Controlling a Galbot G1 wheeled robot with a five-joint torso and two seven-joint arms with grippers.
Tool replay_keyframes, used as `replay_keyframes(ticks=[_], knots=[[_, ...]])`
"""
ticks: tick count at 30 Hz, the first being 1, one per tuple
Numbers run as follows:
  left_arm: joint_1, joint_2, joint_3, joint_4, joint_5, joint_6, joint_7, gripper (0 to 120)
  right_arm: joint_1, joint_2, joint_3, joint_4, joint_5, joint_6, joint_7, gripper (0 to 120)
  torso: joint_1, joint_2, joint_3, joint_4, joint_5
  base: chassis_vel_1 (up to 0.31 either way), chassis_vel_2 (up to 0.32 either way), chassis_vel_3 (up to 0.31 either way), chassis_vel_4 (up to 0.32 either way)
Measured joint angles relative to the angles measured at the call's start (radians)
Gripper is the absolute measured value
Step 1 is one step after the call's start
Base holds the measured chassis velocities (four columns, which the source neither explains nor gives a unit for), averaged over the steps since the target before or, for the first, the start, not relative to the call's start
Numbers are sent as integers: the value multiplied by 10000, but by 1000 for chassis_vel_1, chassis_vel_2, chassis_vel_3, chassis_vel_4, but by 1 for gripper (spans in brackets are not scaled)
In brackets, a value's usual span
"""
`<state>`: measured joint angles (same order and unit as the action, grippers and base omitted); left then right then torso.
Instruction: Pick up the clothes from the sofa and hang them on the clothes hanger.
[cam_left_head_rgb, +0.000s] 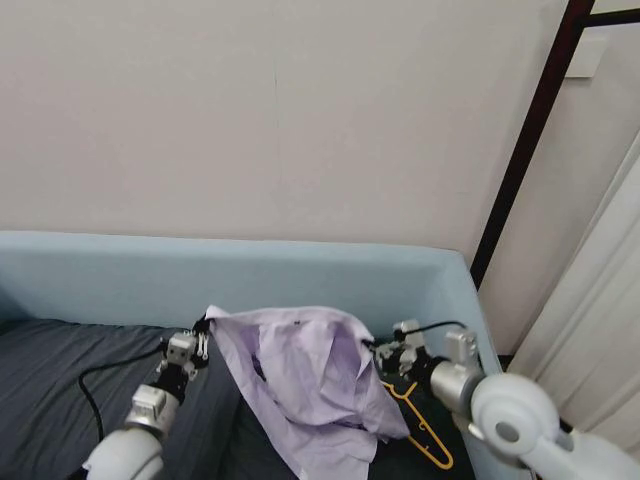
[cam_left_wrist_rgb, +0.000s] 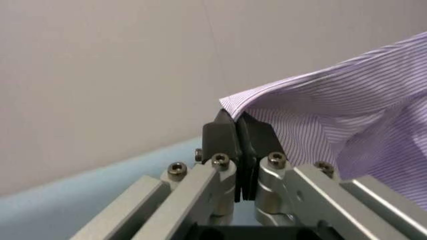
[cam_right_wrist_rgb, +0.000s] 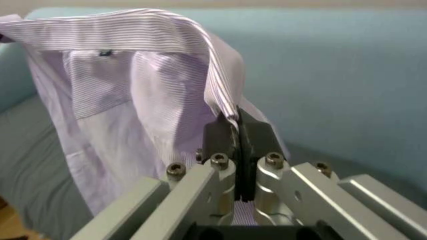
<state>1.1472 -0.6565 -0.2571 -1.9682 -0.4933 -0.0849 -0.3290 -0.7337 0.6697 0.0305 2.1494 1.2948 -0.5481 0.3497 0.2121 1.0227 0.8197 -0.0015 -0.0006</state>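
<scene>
With the left gripper (cam_left_head_rgb: 204, 330) and right gripper (cam_left_head_rgb: 372, 347) each clamped shut on an upper edge of the purple striped shirt (cam_left_head_rgb: 300, 385), held spread just above the sofa (cam_left_head_rgb: 150, 275), lift both ends level and taut, clear of the yellow hanger (cam_left_head_rgb: 425, 430) lying below.

Domestic living room: a pale blue upholstered sofa (cam_left_head_rgb: 250, 275) with a dark grey fabric seat cushion (cam_left_head_rgb: 60, 370) stands against a plain off-white painted wall (cam_left_head_rgb: 300, 120). A lilac pinstriped cotton shirt (cam_left_head_rgb: 300, 380) hangs above the seat, and a yellow plastic clothes hanger (cam_left_head_rgb: 425, 435) lies on the cushion at the sofa's right end. A dark slanting metal pole (cam_left_head_rgb: 525, 150) rises in the corner beside what looks like a white curtain (cam_left_head_rgb: 600, 300).
</scene>
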Motion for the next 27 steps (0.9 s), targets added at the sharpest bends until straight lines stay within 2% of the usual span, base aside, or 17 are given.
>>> replay_keyframes(ticks=[3,4,6,8,9,12,13,14,18,24,27], knots=[[-1125,1046,162,-452,-985,557,-31,0,775,-538,300,44,591,72,-139,0,0,0,0,1,3,0,0,0,0],[-1125,1046,162,-452,-985,557,-31,0,775,-538,300,44,591,72,-139,0,0,0,0,1,3,0,0,0,0],[-1984,1703,380,-485,-1444,752,18,0,1519,-1007,279,-119,969,104,-328,0,0,-1,1,1,-3,0,0,0,0],[-2888,2441,642,-518,-2014,853,70,0,2994,-1460,-309,-400,1458,105,-478,0,0,-1,1,-3,0,0,0,0,0],[-2888,2441,642,-518,-2014,853,70,0,2994,-1460,-309,-400,1458,105,-478,0,0,-1,1,-3,0,0,0,0,0],[-3253,3063,463,-757,-2703,1104,8,0,5072,-1334,-1336,-736,1928,104,-533,0,1,0,1,8,-3,0,0,0,0],[-3456,3171,424,-851,-2936,1244,-35,0,5682,-1201,-1686,-792,2117,103,-485,0,0,0,0,13,-3,0,0,0,0],[-3456,3171,424,-851,-2936,1244,-35,0,5682,-1201,-1686,-792,2117,103,-485,0,0,0,0,13,-3,0,0,0,0],[-3981,3326,360,-932,-3419,1762,-256,0,7520,-411,-3027,-1420,2177,100,-392,0,0,0,0,1,-2,0,0,0,0],[-4453,3132,599,-418,-3620,2122,-414,0,8502,392,-3779,-2948,1803,227,-515,0,2,-1,2,6,-6,0,0,0,0],[-4100,3140,345,-554,-3776,2172,-470,0,8336,334,-3758,-2971,1783,276,-504,0,3,-2,2,5,-6,0,0,0,0]])
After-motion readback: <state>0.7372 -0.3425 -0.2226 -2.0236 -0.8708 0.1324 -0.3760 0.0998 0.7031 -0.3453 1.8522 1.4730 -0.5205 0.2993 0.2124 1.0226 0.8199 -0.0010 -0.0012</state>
